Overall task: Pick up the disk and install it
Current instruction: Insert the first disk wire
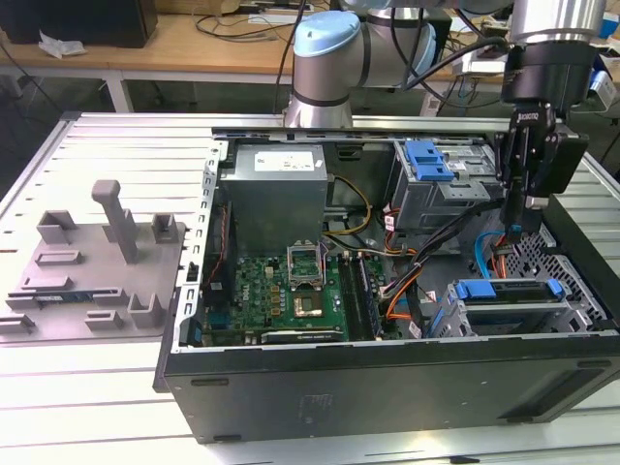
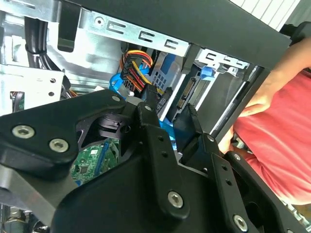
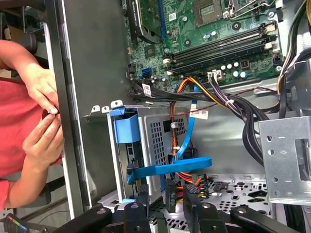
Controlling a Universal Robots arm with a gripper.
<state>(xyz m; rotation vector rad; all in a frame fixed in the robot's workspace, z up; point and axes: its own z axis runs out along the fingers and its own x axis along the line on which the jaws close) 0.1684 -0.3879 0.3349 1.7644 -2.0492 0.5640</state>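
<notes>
So the disk [image 1: 506,291] is sitting down in the metal drive cage at the exterior view's right end of the open computer case [image 1: 387,387], on edge, with its blue frame showing on top. The gripper [image 1: 520,228] is hanging just above and behind it, near but not touching as far as I can see. In both wrist views the two black fingers [image 2: 148,104] are standing apart with a gap between them, and they're not holding anything. A bundle of orange and black wires [image 3: 184,177] is lying close to the fingertips.

The case is lying on its side on a slatted metal table [image 1: 116,136], with the green motherboard [image 1: 300,281] and the grey power supply [image 1: 276,189] facing up. A grey plastic tray [image 1: 97,262] is sitting on the table to the exterior view's left of the case. A wooden desk [image 1: 194,39] is running along the back.

The arm [image 1: 329,48] is reaching in from the far side, wrist pointing down at a slant into the case. A person in a red shirt [image 3: 12,126] is holding both hands [image 3: 43,114] together beside the case, fingering something small.
</notes>
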